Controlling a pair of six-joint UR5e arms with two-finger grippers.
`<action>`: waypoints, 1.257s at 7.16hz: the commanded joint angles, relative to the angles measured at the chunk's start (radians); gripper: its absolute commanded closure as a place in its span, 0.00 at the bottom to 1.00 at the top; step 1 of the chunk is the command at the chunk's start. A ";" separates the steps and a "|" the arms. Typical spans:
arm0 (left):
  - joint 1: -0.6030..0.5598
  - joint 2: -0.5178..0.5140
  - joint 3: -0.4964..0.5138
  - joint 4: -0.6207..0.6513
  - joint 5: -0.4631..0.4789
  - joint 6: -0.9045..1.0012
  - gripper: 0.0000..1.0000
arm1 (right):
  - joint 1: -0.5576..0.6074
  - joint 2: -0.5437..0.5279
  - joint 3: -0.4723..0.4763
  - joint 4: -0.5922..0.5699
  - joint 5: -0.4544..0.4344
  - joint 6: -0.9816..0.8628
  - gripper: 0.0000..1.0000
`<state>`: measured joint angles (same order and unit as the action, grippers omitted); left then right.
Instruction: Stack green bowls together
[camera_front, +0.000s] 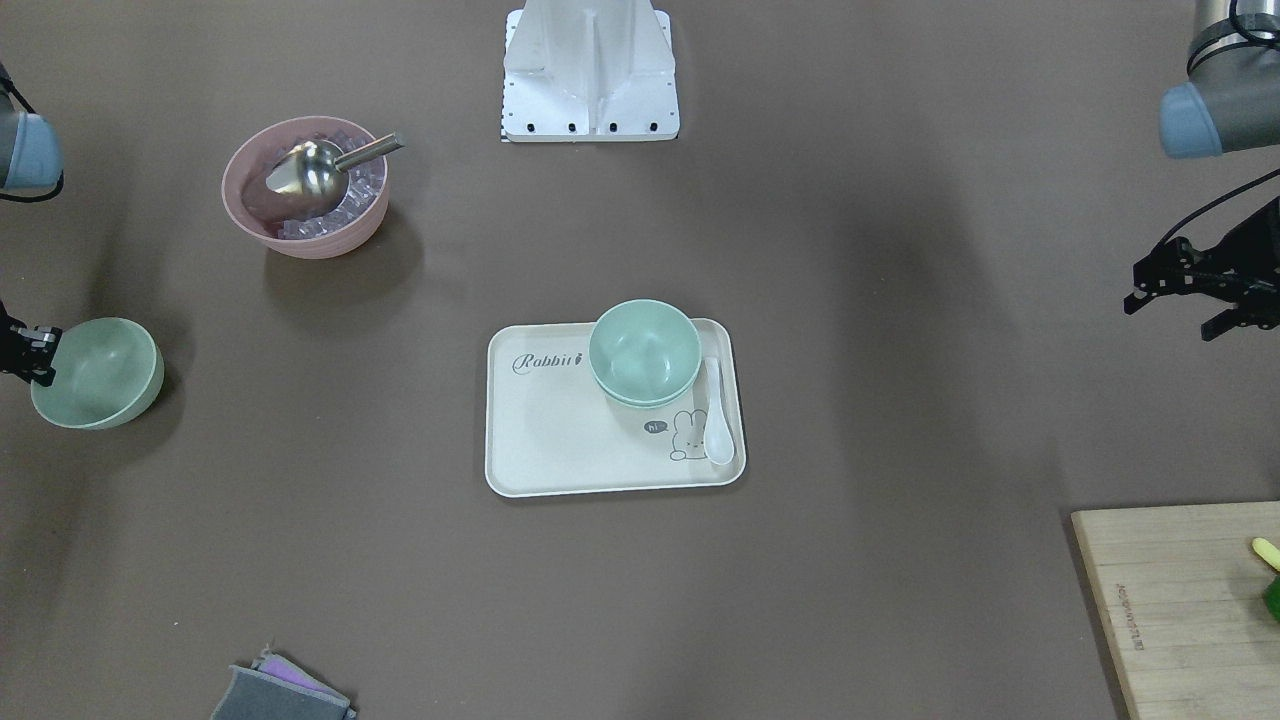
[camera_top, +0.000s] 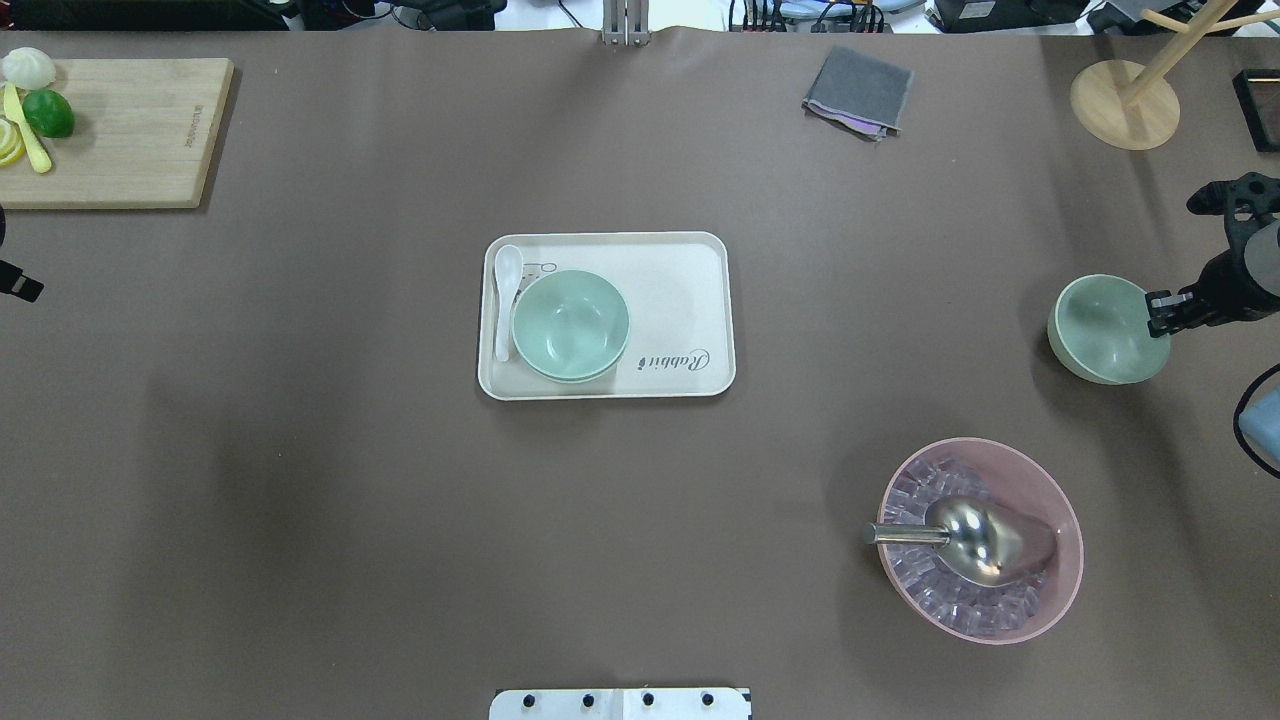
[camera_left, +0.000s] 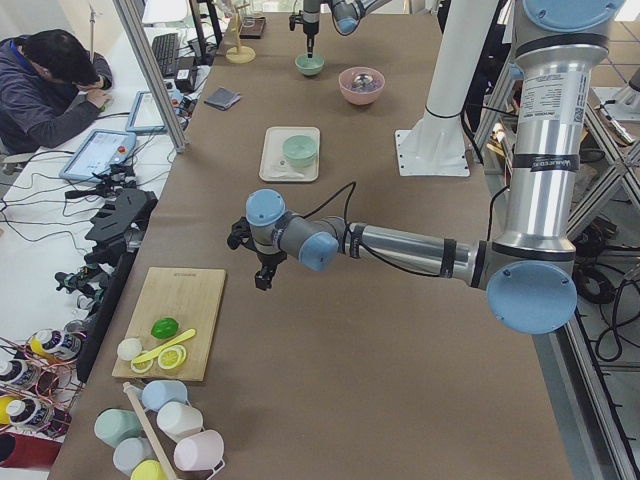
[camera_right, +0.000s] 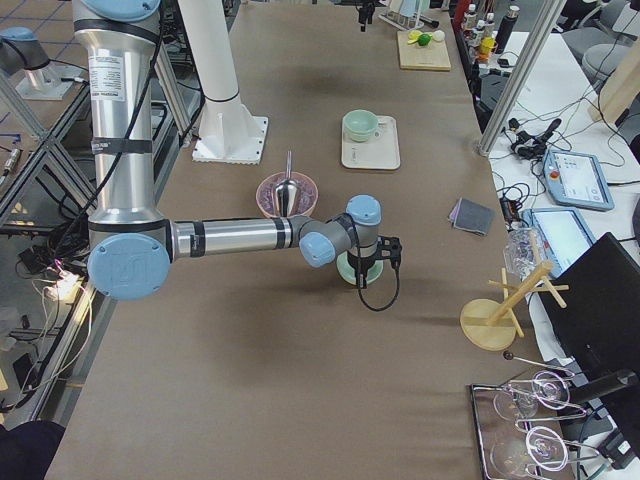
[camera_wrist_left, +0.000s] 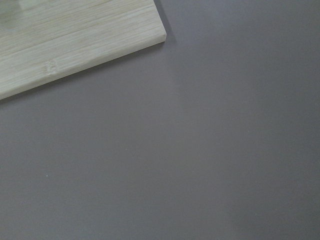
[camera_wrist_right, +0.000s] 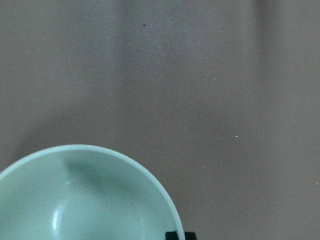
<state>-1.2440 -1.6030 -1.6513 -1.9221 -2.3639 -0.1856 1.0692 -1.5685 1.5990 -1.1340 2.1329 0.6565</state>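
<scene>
Overhead exterior: right fingers grip lone green bowl (other two stacked).

Our arms are brushed silver tubes joined by fat round housings with pale blue caps. The left arm carries black printed lettering on its thick upper tube, and a thin black cable arcs along it just behind the matte black left gripper. The right arm matches it, with a looped black cable hanging just beside the black right gripper. Our white metal pedestal has a flat foot edged with dark screws.
</scene>
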 joint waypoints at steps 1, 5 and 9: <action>0.000 0.000 0.002 0.000 -0.002 0.000 0.02 | 0.002 0.016 0.045 -0.004 0.010 0.002 1.00; 0.003 0.014 0.004 0.000 -0.002 0.000 0.02 | -0.033 0.233 0.084 -0.021 0.044 0.155 1.00; 0.003 0.017 0.004 0.000 -0.002 0.000 0.02 | -0.207 0.511 0.091 -0.172 -0.017 0.443 1.00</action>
<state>-1.2411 -1.5869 -1.6481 -1.9230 -2.3654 -0.1856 0.9106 -1.1446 1.6838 -1.2092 2.1391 1.0147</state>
